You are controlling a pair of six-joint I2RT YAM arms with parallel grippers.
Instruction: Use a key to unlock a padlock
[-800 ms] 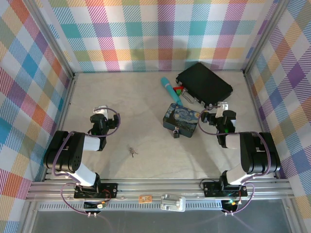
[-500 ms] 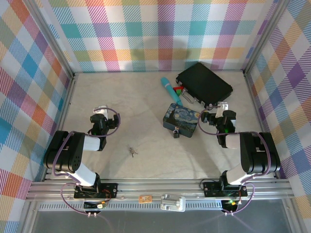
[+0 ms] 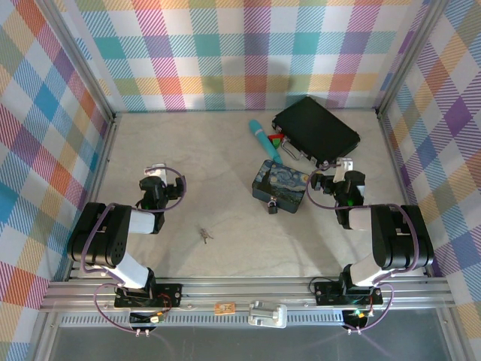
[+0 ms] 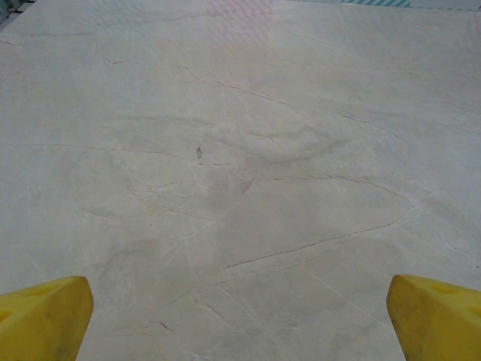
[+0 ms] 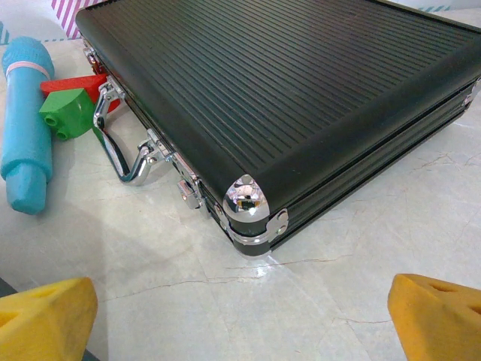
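Note:
The padlock (image 3: 272, 206), small and dark, lies on the table against the near edge of a blue-and-yellow painted tin (image 3: 282, 183). The key (image 3: 205, 236), tiny and silvery on a ring, lies alone on the table nearer the front, left of centre. My left gripper (image 3: 155, 173) rests low at the left, above and left of the key; its yellow fingertips (image 4: 41, 316) stand wide apart over bare table, open and empty. My right gripper (image 3: 345, 165) sits right of the tin, open and empty, its fingertips (image 5: 440, 316) facing a corner of the black case (image 5: 285, 98).
The black case (image 3: 316, 131) with chrome handle lies at the back right. A teal stick (image 3: 263, 141) and green (image 5: 71, 113) and red (image 5: 71, 83) blocks lie left of it. Plaid walls close in three sides. Bare table (image 4: 240, 150) spreads ahead of the left gripper.

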